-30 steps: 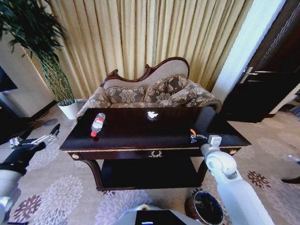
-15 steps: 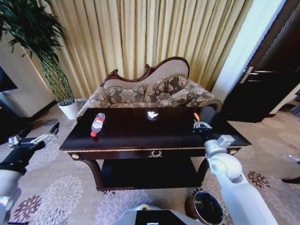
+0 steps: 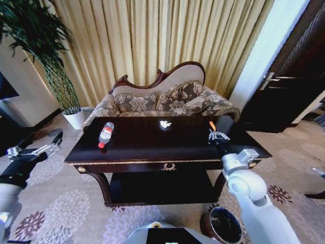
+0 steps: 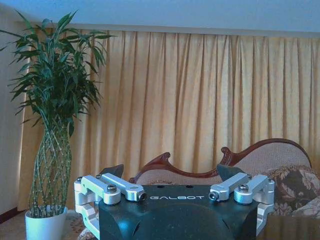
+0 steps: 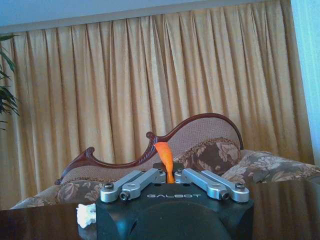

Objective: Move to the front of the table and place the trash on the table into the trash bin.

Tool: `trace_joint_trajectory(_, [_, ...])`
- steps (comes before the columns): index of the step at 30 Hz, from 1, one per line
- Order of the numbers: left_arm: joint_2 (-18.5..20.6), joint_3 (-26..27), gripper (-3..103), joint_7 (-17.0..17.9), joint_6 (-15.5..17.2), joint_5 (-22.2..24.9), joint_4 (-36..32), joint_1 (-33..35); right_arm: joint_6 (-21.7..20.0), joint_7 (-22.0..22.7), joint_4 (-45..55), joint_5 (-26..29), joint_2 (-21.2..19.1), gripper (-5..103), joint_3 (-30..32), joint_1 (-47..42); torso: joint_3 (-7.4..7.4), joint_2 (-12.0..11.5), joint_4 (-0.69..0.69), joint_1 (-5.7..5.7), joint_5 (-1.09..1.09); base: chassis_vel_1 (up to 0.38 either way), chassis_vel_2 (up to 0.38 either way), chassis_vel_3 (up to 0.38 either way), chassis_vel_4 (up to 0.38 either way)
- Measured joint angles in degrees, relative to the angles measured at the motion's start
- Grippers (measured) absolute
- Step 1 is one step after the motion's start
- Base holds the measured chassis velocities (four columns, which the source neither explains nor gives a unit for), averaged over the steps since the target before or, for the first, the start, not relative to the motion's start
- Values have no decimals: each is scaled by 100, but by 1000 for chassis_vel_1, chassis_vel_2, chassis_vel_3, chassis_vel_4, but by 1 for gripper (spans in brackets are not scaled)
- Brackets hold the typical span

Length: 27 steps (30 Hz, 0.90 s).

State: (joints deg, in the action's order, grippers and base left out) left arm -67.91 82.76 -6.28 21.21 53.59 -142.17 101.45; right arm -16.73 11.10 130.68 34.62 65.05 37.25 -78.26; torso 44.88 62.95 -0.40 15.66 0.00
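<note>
The dark glossy table [image 3: 152,147] stands in front of me. On it lie a clear bottle [image 3: 105,134] with a red cap at the left and a white crumpled scrap [image 3: 165,124] [image 5: 85,214] near the far middle. My right gripper [image 3: 213,130] [image 5: 169,175] is raised above the table's right part, shut on a small orange piece [image 3: 212,125] [image 5: 165,159] that sticks up between its fingers. My left gripper [image 3: 51,142] [image 4: 170,172] hangs open to the left of the table, off its edge. The brown trash bin [image 3: 223,226] stands on the carpet at my lower right.
A patterned sofa [image 3: 162,101] stands behind the table against the yellow curtains. A tall plant in a white pot [image 3: 75,118] [image 4: 45,225] is at the far left. A dark door [image 3: 294,76] is at the right. Patterned carpet surrounds the table.
My right gripper has lifted off the table's front right edge with the orange piece and moved up and farther over the table. The left arm barely moved.
</note>
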Motion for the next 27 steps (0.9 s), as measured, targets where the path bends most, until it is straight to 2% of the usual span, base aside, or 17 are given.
trace_joint_trajectory(13, [-3,-14,100,-11,-8,-8,26,-9,-12,25,-30,-29,12,3,9,-21,-2,2,0,-3,0,171,-176,-174,170])
trace_joint_trajectory(21, [-16,-6,100,-15,-38,-6,17,2,21,-20,-159,-281,83,3,-34,-91,-3,3,0,-5,0,174,-171,-187,182])
trace_joint_trajectory(25, [-36,9,100,-15,-46,-2,2,11,-446,-62,-470,-474,171,3,-1,-154,-2,4,0,-5,-1,38,-55,-19,29])
trace_joint_trajectory(26, [-36,9,100,-15,-46,-2,2,11,-446,-62,-470,-474,171,3,-1,-154,-2,4,0,-5,-1,0,0,0,0])
trace_joint_trajectory(27, [-50,22,100,-16,-51,9,-4,13,-798,-63,-712,-585,243,3,30,-207,0,1,1,-3,-1,0,0,0,0])
